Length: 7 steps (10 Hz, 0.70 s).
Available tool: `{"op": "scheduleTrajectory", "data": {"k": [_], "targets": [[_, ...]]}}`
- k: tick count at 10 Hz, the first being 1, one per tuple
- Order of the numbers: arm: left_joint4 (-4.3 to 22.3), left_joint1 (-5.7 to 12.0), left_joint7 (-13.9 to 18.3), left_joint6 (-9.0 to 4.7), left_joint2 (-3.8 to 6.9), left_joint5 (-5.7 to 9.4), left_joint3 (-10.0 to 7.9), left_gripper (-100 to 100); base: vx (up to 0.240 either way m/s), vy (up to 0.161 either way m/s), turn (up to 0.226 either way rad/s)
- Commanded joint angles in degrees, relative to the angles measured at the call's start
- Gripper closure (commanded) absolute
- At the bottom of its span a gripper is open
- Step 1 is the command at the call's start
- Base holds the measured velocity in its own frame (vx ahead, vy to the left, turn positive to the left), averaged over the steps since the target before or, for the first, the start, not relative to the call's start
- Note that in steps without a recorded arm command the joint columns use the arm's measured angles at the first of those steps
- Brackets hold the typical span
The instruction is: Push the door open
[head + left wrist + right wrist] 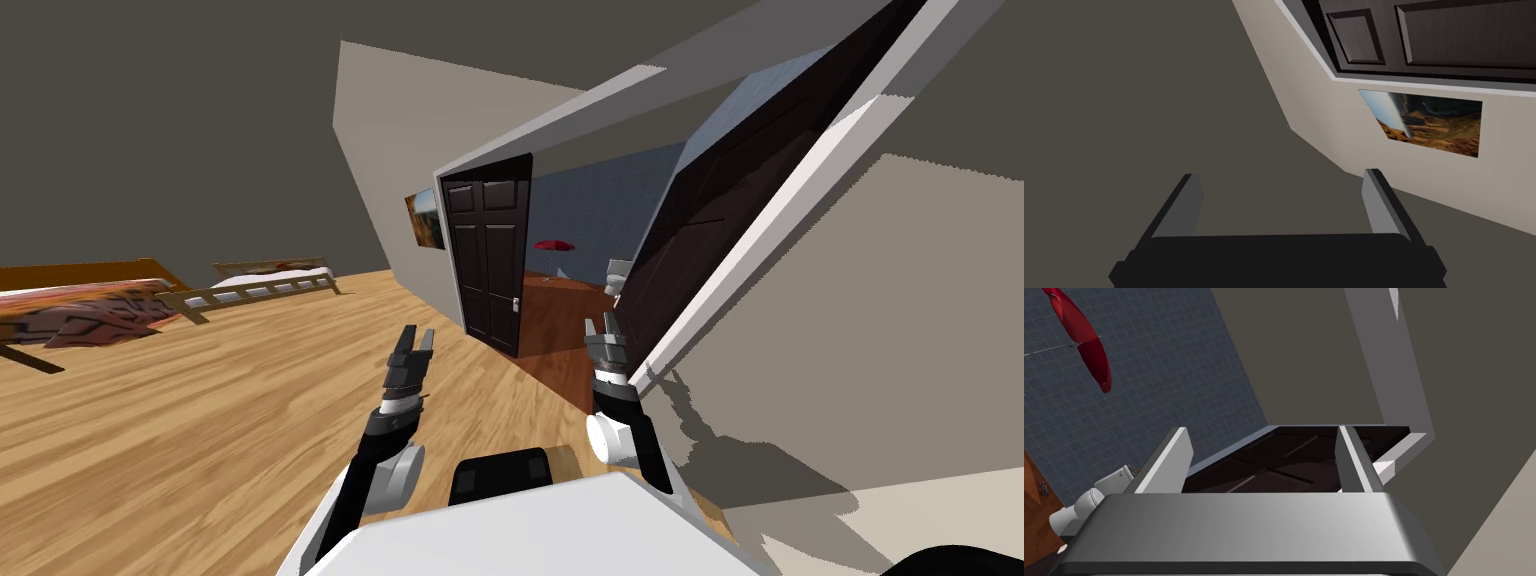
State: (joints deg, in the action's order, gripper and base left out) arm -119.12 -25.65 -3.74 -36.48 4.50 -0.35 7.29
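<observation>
The push had not begun, with the dark door (720,220) hanging part-open toward the tiled room. The right gripper (601,324) stood well short of it, fingers spread wide and holding nothing; there was no contact with the door. Next came the drive up to the doorway. The left gripper (418,336) hung apart, equally wide and empty.
</observation>
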Motion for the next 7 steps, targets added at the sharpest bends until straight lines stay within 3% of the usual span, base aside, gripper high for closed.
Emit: {"op": "scheduleTrajectory", "data": {"k": [1,7], "targets": [[1.89,0.46,0.19,-0.23,0.14,-0.07,0.43,-100,0.091,0.013,-0.073],[9.22,2.36,0.86,-0.88,0.60,-0.33,2.05,-100,0.094,0.017,-0.074]]}}
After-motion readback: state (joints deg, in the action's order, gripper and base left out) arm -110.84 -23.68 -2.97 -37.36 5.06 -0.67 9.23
